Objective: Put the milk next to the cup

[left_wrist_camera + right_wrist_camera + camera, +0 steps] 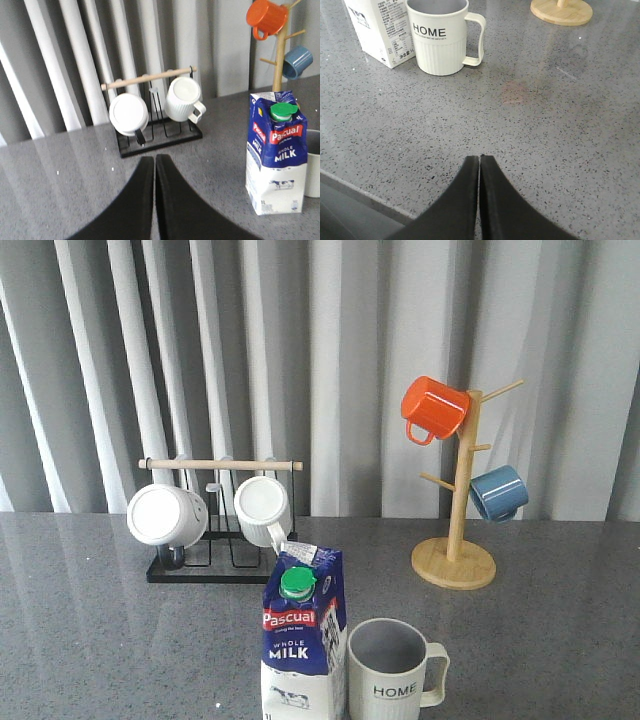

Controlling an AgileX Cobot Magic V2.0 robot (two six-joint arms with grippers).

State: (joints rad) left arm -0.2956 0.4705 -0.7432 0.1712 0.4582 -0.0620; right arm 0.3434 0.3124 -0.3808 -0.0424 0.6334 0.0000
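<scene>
The milk (302,640) is a blue and white carton with a green cap; it stands upright at the table's front, just left of the cup (392,676), a pale ribbed mug printed "HOME". The two almost touch. In the left wrist view the milk (277,152) stands off to one side of my left gripper (154,159), which is shut and empty above bare table. Seen from the right wrist, the cup (441,36) and the milk (380,30) stand well beyond my right gripper (479,158), also shut on nothing. Neither gripper shows in the front view.
A black rack (215,565) with a wooden bar holds two white mugs (166,515) at the back left. A wooden mug tree (455,562) at the back right carries an orange mug (434,407) and a blue mug (498,492). Curtains hang behind the table.
</scene>
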